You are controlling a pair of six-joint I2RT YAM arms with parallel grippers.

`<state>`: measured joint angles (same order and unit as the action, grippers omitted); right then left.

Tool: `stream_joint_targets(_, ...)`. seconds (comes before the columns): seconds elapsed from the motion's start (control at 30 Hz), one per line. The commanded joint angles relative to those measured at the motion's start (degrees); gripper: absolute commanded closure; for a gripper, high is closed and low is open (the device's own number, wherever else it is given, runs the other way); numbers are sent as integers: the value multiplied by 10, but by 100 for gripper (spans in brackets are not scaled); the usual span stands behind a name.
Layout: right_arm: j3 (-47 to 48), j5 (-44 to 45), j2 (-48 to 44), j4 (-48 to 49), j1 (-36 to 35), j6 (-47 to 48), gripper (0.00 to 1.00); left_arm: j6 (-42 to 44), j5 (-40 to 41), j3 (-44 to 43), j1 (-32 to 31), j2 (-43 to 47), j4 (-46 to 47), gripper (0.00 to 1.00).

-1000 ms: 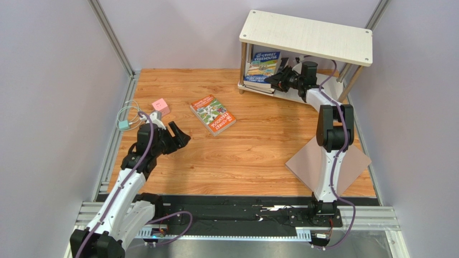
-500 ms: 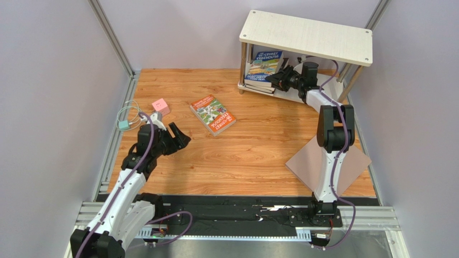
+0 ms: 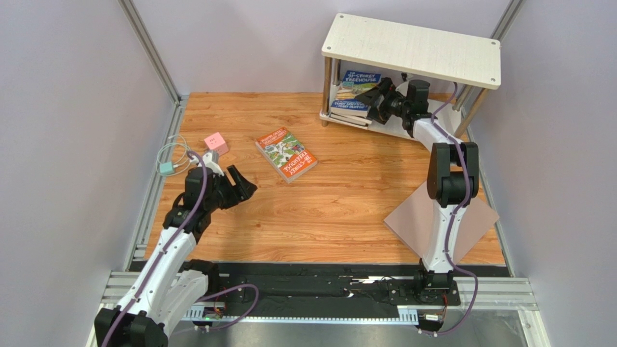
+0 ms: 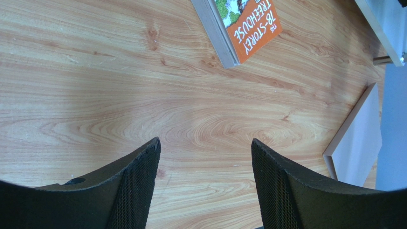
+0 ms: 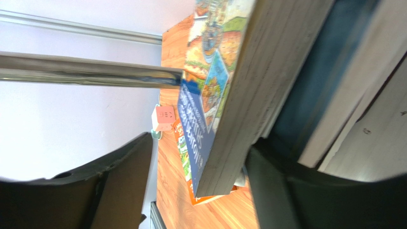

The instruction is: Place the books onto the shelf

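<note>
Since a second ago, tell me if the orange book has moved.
No. The orange book keeps its spot and angle, right of the pink cube.

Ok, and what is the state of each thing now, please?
shelf, upright, a pile of books on its lower board.
blue book, topmost of that pile.
right gripper, open, fingers either side of the blue book's edge.
orange book, flat on the table, cover up.
left gripper, open, empty.
</note>
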<state>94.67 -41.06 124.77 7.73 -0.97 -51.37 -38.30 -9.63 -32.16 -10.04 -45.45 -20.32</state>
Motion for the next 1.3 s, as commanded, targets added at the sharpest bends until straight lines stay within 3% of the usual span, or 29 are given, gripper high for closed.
stream_joint_targets(0.0, -32, 57, -50, -34, 4, 40, 9, 6, -9, 5, -1, 11, 15, 25)
stream_joint_targets(0.23, -38, 77, -107, -147, 4, 81, 1, 7, -10, 8, -1, 11, 18, 24)
stream_joint_targets(0.47, -85, 121, -171, -225, 4, 145, 0, 6, -7, 14, -1, -3, 31, 24)
stream_joint_targets(0.6, -128, 166, -219, -285, -52, 211, 0, 3, -12, -6, -1, -75, 40, 24)
stream_joint_targets(0.67, -151, 173, -233, -266, -78, 227, 0, 3, -17, -24, -1, -122, 48, 26)
stream_joint_targets(0.73, -159, 184, -230, -261, -125, 242, 0, 1, -14, -42, -1, -156, 56, 38)
stream_joint_targets(0.77, -154, 189, -221, -263, -155, 244, 0, 2, -14, -66, -1, -195, 58, 49)
stream_joint_targets(0.8, -140, 189, -198, -264, -168, 244, 0, 3, -16, -79, -1, -217, 60, 80)
stream_joint_targets(0.87, -125, 179, -168, -262, -195, 231, 0, 9, -17, -128, -1, -281, 46, 100)
stream_joint_targets(1.07, -48, 193, -37, -264, -236, 211, 1, 15, -9, -220, -1, -398, 28, 100)
stream_joint_targets(1.27, 16, 223, 36, -279, -257, 211, 1, 8, -8, -286, -1, -491, 4, 100)
